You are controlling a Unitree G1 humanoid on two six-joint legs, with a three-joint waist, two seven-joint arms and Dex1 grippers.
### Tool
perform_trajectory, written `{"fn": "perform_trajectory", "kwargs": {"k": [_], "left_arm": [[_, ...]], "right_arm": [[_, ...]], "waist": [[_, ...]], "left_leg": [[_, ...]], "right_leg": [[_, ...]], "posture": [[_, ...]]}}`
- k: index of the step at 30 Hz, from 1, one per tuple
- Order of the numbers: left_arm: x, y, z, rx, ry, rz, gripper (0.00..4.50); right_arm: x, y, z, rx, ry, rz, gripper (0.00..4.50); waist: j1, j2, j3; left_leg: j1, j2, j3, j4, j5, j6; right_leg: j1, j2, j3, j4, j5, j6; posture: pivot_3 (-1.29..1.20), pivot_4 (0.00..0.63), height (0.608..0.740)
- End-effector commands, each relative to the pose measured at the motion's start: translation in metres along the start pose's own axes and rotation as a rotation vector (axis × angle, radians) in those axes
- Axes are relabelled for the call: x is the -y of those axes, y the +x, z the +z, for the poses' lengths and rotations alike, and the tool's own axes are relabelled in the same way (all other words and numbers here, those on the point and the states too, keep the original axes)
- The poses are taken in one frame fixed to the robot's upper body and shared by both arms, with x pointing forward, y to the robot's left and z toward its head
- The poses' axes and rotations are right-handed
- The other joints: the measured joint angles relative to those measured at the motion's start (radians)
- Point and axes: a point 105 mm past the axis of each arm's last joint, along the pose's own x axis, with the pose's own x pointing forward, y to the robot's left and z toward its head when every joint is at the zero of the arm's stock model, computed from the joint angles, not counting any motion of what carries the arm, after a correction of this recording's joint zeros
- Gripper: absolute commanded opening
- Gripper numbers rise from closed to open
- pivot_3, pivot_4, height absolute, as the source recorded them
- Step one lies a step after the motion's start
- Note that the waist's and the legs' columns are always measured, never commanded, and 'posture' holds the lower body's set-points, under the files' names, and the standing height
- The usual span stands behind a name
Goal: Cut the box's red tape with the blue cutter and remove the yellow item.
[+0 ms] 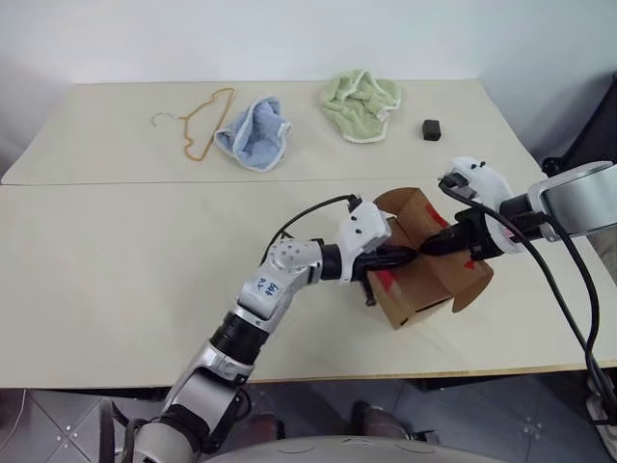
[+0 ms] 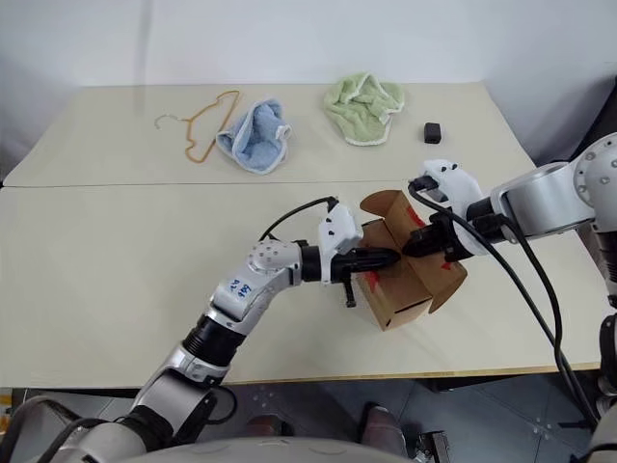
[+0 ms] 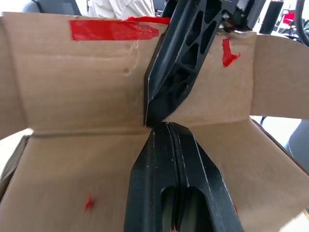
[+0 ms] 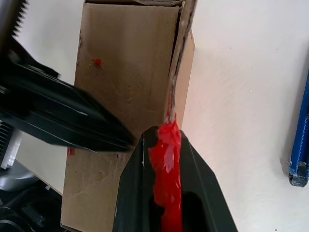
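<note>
The box (image 1: 424, 258) stood upright near the front right of the table (image 1: 116, 280), one flap raised, with remnants of red tape (image 3: 113, 30) on its flaps. The right gripper (image 4: 166, 145) was clamped on the edge of one flap, a strip of tape pinched between its fingers. The left gripper (image 3: 166, 126), fingers pressed together and empty, had its tips above the panel still covering the box, by the raised flap. The blue cutter (image 4: 301, 140) lay on the table just beside the box. The yellow item could not be seen.

Assessment: the tape appeared cut and the extraction step was in hand. To do it well, the right gripper should hold the flap firmly and steady the box, while the left parts its fingers before reaching inside, lest closed tips push the item further in.
</note>
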Motion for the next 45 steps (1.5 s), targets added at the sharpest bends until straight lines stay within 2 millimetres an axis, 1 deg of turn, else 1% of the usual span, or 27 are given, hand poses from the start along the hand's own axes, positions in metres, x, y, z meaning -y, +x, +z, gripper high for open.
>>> {"fn": "perform_trajectory", "kwargs": {"k": [1, 5, 7, 9, 12, 15, 18, 21, 26, 28, 31, 34, 37, 40, 45], "left_arm": [[0.005, 0.001, -0.017, -0.117, 0.045, -0.031, 0.0], [0.012, -0.01, -0.041, -0.259, 0.057, -0.071, 0.0], [0.015, -0.024, -0.06, -0.349, 0.03, -0.083, 0.0], [0.018, -0.035, -0.072, -0.4, 0.001, -0.092, 0.0], [0.021, -0.046, -0.078, -0.417, -0.033, -0.088, 0.0], [0.018, -0.059, -0.078, -0.396, -0.068, -0.04, 0.0], [0.015, -0.066, -0.075, -0.373, -0.071, -0.012, 0.0], [0.01, -0.071, -0.068, -0.33, -0.067, 0.023, 0.0], [0.002, -0.075, -0.055, -0.264, -0.077, 0.07, 0.0], [0.004, -0.078, -0.054, -0.26, -0.097, 0.068, 0.0], [0.011, -0.09, -0.055, -0.283, -0.124, 0.063, 0.0], [0.013, -0.098, -0.051, -0.282, -0.142, 0.077, 0.0], [0.012, -0.101, -0.048, -0.28, -0.141, 0.087, 0.0], [0.008, -0.101, -0.046, -0.28, -0.129, 0.103, 0.0], [0.003, -0.106, -0.044, -0.28, -0.15, 0.135, 0.0]], "right_arm": [[-0.003, 0.009, -0.007, -0.035, 0.01, 0.022, 0.03], [0.003, 0.004, -0.007, -0.029, 0.027, 0.001, 0.03], [0.011, -0.004, -0.007, -0.023, 0.048, -0.029, 0.03], [0.015, -0.008, -0.007, -0.019, 0.061, -0.043, 0.03], [0.02, -0.013, -0.008, -0.019, 0.074, -0.056, 0.03], [0.024, -0.016, -0.007, -0.021, 0.08, -0.066, 0.03], [0.026, -0.015, -0.008, -0.03, 0.078, -0.063, 0.03], [0.026, -0.012, -0.011, -0.042, 0.077, -0.055, 0.03], [0.025, 0.001, -0.015, -0.047, 0.084, -0.029, 0.03], [0.024, 0.004, -0.017, -0.048, 0.085, -0.016, 0.03], [0.024, 0.008, -0.023, -0.049, 0.092, -0.007, 0.03], [0.025, 0.01, -0.025, -0.039, 0.103, -0.01, 0.03], [0.025, 0.012, -0.024, -0.025, 0.111, -0.007, 0.03], [0.024, 0.016, -0.023, -0.01, 0.113, -0.004, 0.03], [0.023, 0.022, -0.023, 0.022, 0.132, 0.004, 0.03]], "waist": [[0.0, 0.0, 0.0], [0.0, 0.0, 0.0], [0.0, 0.0, -0.001], [0.001, 0.0, -0.001], [0.0, -0.003, -0.006], [0.0, -0.006, -0.012], [-0.001, -0.007, -0.013], [0.0, -0.007, -0.013], [-0.002, -0.007, -0.013], [-0.004, -0.007, -0.013], [-0.01, -0.007, -0.013], [-0.007, -0.003, -0.01], [0.005, 0.003, -0.005], [0.012, 0.004, -0.004], [0.011, 0.004, -0.004]], "left_leg": [[0.0, 0.0, 0.0, 0.0, 0.0, 0.0], [0.001, 0.0, 0.0, 0.0, 0.0, 0.0], [0.001, 0.0, 0.0, 0.0, 0.0, 0.0], [0.001, 0.0, 0.0, 0.0, 0.0, 0.0], [0.002, 0.0, 0.0, -0.001, 0.0, 0.0], [0.005, 0.001, 0.0, -0.002, 0.0, 0.0], [0.008, 0.001, 0.0, -0.002, 0.0, 0.001], [0.008, 0.002, 0.0, -0.002, 0.0, 0.001], [0.008, 0.002, 0.0, -0.002, 0.0, 0.001], [0.008, 0.002, 0.001, -0.003, 0.0, 0.0], [0.009, 0.005, 0.003, -0.003, 0.0, 0.0], [0.01, 0.006, 0.004, -0.004, 0.0, 0.0], [0.007, 0.005, 0.006, -0.002, 0.0, 0.0], [-0.002, 0.005, 0.005, 0.001, 0.0, 0.0], [-0.002, 0.004, 0.006, -0.002, 0.0, 0.0]], "right_leg": [[0.0, 0.0, 0.0, 0.0, 0.0, 0.0], [0.0, 0.0, 0.0, 0.0, 0.0, 0.0], [0.0, 0.0, 0.0, 0.0, 0.0, 0.0], [0.001, 0.0, 0.0, 0.0, 0.0, 0.0], [0.001, 0.0, 0.0, 0.0, 0.0, -0.001], [0.004, 0.0, 0.0, 0.0, -0.001, -0.002], [0.006, 0.0, 0.001, 0.0, -0.001, -0.003], [0.006, 0.0, 0.001, 0.0, -0.001, -0.003], [0.006, 0.0, 0.001, 0.0, -0.001, -0.003], [0.005, 0.001, 0.001, 0.0, -0.001, -0.003], [0.005, 0.003, 0.001, 0.0, -0.001, -0.004], [0.004, 0.003, 0.001, 0.001, -0.001, -0.005], [0.001, 0.003, 0.003, 0.001, 0.002, -0.005], [-0.005, 0.003, 0.003, 0.001, 0.002, -0.004], [-0.005, 0.003, 0.001, -0.002, 0.002, -0.004]], "posture": [[0.0, 0.15, 0.74], [0.0, 0.15, 0.74], [0.0, 0.15, 0.74], [0.0, 0.15, 0.74], [0.0, 0.15, 0.74], [0.0, 0.15, 0.74], [0.0, 0.15, 0.74], [0.0, 0.15, 0.74], [0.0, 0.15, 0.74], [0.0, 0.15, 0.74], [0.0, 0.15, 0.74], [0.0, 0.15, 0.74], [0.0, 0.15, 0.74], [0.0, 0.15, 0.74], [0.0, 0.15, 0.74]]}}
